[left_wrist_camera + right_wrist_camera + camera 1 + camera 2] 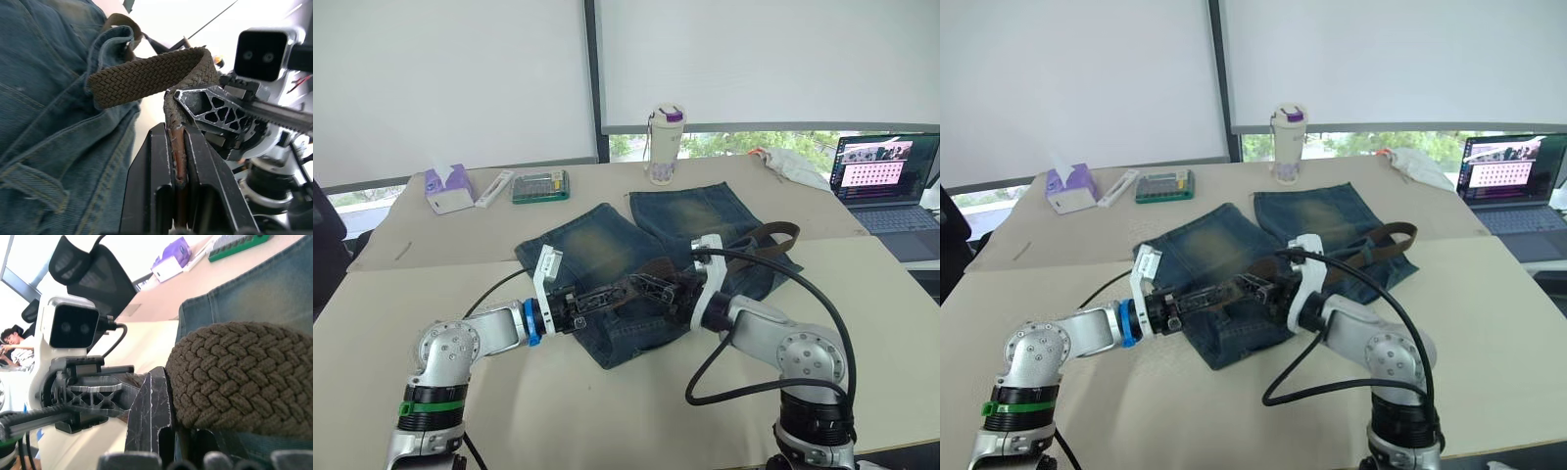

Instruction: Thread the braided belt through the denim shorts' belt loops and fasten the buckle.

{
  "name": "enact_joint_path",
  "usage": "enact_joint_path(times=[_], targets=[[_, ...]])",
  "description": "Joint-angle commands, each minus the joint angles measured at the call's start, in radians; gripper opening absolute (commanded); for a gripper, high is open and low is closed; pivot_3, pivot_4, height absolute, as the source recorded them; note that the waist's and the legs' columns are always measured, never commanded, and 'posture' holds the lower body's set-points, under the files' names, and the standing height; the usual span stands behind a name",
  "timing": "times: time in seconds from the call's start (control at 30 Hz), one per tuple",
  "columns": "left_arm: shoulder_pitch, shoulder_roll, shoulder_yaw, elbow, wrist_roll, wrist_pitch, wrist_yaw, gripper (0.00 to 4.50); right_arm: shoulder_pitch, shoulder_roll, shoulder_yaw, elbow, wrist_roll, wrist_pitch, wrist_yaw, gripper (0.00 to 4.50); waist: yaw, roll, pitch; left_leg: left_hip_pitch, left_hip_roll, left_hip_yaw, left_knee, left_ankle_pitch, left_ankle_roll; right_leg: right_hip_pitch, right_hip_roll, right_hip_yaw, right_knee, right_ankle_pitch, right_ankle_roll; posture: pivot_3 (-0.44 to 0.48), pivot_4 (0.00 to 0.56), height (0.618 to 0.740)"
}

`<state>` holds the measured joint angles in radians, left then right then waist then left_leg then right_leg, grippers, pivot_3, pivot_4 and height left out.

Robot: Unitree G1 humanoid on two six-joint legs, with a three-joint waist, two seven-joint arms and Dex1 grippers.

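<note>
The denim shorts [636,255] are lying flat on the pale table [558,401], waistband toward the robot, both legs showing faded yellowish patches. The braided belt [146,78] is dark brown and tightly woven; its free length is trailing over the right leg of the shorts toward the right side of the table [773,235]. Near the waistband the belt is bending into a loop between the two grippers.

The left gripper [178,161] is clamping its fingers on a section of the belt, the strap edge showing between the closed black fingers. The right gripper [680,287] is meeting the left one over the waistband; in the right wrist view the belt is bulging beside one finger [154,416], and that gripper is gripping it.

At the far edge of the table, a tissue box [448,188], a green case [540,186] and a bottle with a purple lid [666,145] are standing. A laptop [886,181] is sitting open on the right. White blinds are covering the windows behind.
</note>
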<state>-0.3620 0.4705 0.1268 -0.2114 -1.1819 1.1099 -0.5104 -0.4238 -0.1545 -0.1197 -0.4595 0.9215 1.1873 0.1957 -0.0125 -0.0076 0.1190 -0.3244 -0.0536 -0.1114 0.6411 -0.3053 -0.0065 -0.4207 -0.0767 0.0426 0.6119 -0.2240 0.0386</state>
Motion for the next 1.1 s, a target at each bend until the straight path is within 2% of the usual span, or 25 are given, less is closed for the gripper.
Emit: enact_joint_path(times=[0.03, 0.17, 0.23, 0.37, 0.57, 0.8, 0.93, 1.1], targets=[[0.061, 0.09, -0.006, -0.104, 0.116, -0.1, -0.091, 2.11, -0.007, -0.059, 0.054, -0.014, -0.078, -0.048, 0.004, 0.0, -0.002, 0.0, 0.0, 0.0, 0.0, 0.0, 0.0, 0.0, 0.0, 0.0, 0.0, 0.0, 0.0, 0.0, 0.0, 0.0, 0.15, 0.74], [0.168, 0.191, -0.008, -0.139, 0.216, -0.186, -0.2, 3.49, -0.005, -0.095, 0.112, 0.02, -0.161, -0.097, 0.011, 0.0, -0.005, 0.003, 0.001, 0.001, 0.0, 0.001, -0.002, 0.0, 0.0, 0.0, 0.001, 0.0, 0.0, 0.0, 0.0, 0.0, 0.15, 0.74], [0.226, 0.238, -0.019, -0.152, 0.262, -0.227, -0.265, 3.49, -0.009, -0.1, 0.131, 0.043, -0.199, -0.121, 0.01, 0.0, -0.006, 0.003, 0.001, 0.001, 0.0, 0.001, -0.002, 0.0, 0.0, 0.0, 0.001, 0.0, -0.001, 0.0, 0.0, 0.0, 0.15, 0.74], [0.308, 0.27, -0.053, -0.155, 0.374, -0.344, -0.337, 3.49, -0.018, -0.116, 0.179, 0.086, -0.28, -0.161, 0.015, 0.0, -0.001, 0.004, 0.001, 0.001, 0.0, 0.002, -0.002, -0.001, 0.002, 0.0, 0.0, 0.0, -0.001, 0.0, 0.0, 0.0, 0.15, 0.74], [0.323, 0.222, -0.068, -0.139, 0.458, -0.426, -0.323, 3.49, -0.044, -0.093, 0.2, 0.149, -0.338, -0.19, 0.028, 0.0, -0.001, 0.004, 0.001, 0.001, 0.001, 0.001, -0.002, -0.001, 0.002, 0.001, -0.001, 0.0, -0.001, 0.0, 0.0, 0.0, 0.15, 0.74], [0.304, 0.161, -0.079, -0.109, 0.522, -0.449, -0.277, 3.49, -0.046, -0.056, 0.227, 0.186, -0.307, -0.137, 0.097, 0.0, -0.004, 0.004, 0.001, 0.001, 0.002, 0.001, -0.002, -0.001, 0.002, 0.001, 0.0, 0.0, -0.001, 0.0, 0.0, 0.0, 0.15, 0.74], [0.311, 0.141, -0.09, -0.097, 0.552, -0.453, -0.263, 3.49, -0.057, -0.023, 0.251, 0.264, -0.34, -0.159, 0.113, 0.0, -0.006, 0.004, 0.001, 0.002, 0.003, 0.001, -0.002, -0.001, 0.002, 0.001, 0.001, 0.0, -0.001, 0.0, 0.0, 0.0, 0.15, 0.74], [0.326, 0.133, -0.098, -0.092, 0.577, -0.44, -0.248, 3.49, -0.076, -0.018, 0.338, 0.361, -0.406, -0.192, 0.166, 0.0, -0.012, 0.004, 0.001, 0.002, 0.003, 0.002, -0.002, -0.001, 0.002, 0.0, 0.001, 0.0, 0.0, 0.0, 0.0, 0.0, 0.15, 0.74]])
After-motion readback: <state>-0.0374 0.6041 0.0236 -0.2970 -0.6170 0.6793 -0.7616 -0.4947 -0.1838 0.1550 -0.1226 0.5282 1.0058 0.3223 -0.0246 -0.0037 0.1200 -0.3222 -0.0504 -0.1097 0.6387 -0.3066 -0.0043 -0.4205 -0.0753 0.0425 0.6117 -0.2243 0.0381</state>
